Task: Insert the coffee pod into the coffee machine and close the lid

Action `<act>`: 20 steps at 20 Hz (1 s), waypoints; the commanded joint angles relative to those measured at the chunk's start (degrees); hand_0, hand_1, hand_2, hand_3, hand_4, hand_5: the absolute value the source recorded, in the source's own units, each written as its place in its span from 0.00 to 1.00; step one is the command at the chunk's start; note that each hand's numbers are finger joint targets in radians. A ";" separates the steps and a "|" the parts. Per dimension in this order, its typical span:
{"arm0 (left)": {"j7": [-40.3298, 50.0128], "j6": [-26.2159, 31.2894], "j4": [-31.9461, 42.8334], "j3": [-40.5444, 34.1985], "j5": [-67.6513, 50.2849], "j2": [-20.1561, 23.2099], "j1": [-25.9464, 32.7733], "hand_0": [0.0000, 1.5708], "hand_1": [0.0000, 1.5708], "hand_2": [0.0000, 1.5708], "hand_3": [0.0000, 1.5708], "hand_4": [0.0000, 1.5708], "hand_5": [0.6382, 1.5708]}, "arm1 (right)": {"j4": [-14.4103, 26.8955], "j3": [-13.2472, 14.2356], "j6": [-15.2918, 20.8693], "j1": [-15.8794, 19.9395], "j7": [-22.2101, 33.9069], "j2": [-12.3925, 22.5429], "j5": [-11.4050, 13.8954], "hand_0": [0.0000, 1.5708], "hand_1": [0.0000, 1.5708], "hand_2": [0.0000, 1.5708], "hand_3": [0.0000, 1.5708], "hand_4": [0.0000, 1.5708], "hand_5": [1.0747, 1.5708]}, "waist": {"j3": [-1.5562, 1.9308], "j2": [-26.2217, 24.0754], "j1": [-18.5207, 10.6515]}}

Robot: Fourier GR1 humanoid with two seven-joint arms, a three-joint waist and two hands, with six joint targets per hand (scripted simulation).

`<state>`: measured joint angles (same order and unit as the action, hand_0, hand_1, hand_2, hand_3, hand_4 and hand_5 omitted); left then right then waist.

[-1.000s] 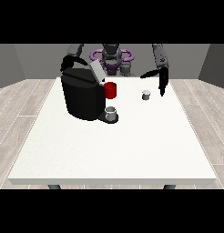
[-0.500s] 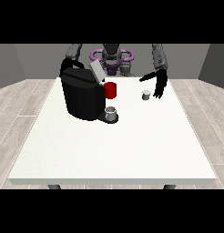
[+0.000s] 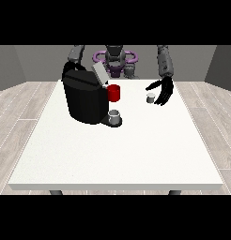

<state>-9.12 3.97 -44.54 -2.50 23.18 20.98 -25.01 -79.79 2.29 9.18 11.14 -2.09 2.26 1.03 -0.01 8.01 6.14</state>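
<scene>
A black coffee machine [image 3: 84,98] stands at the table's back left with its grey lid [image 3: 99,73] tilted up and a red part [image 3: 114,93] on its front. A small grey cup [image 3: 115,116] sits on its base. The little grey coffee pod [image 3: 150,97] stands on the table to the right. The hand at the view's right [image 3: 163,91] hangs just beside the pod, on its right, fingers spread and relaxed, thumb reaching over towards the pod's far side. The other hand is partly hidden behind the machine; its upper part and its arm [image 3: 76,54] show.
The white table [image 3: 117,154] stretches wide towards the camera in front of the machine and the pod. The robot's torso [image 3: 115,58] stands behind the far edge.
The hand at the view's right has come down and inward, from above and right of the pod to right beside it. The machine and pod have not moved.
</scene>
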 commanded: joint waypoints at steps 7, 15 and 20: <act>-3.31 -9.10 4.50 2.11 7.85 -2.84 -2.72 0.46 0.46 0.54 0.39 0.10 1.00 | 1.61 1.06 -0.38 2.93 2.02 1.05 -0.54 0.00 0.00 0.00 0.00 0.33 1.00 | 0.00 -0.48 -0.11; -6.38 -14.16 10.01 0.65 11.15 -1.16 -4.55 0.62 0.62 0.69 0.55 0.21 1.00 | 0.12 -0.07 0.28 -0.77 -1.71 -1.01 -1.25 0.00 0.00 0.00 0.00 0.32 1.00 | 0.00 0.06 2.38; -4.15 -16.17 10.87 2.91 15.35 -1.75 -6.68 0.65 0.65 0.71 0.57 0.18 1.00 | 3.31 1.05 -1.02 1.05 -4.27 -0.59 -2.29 0.00 0.00 0.00 0.00 0.33 1.00 | 0.02 2.48 2.01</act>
<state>-15.04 -10.13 -34.72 -1.27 35.59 20.69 -30.63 -78.73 2.59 9.10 12.16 -3.14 1.72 -0.44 0.21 9.13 8.01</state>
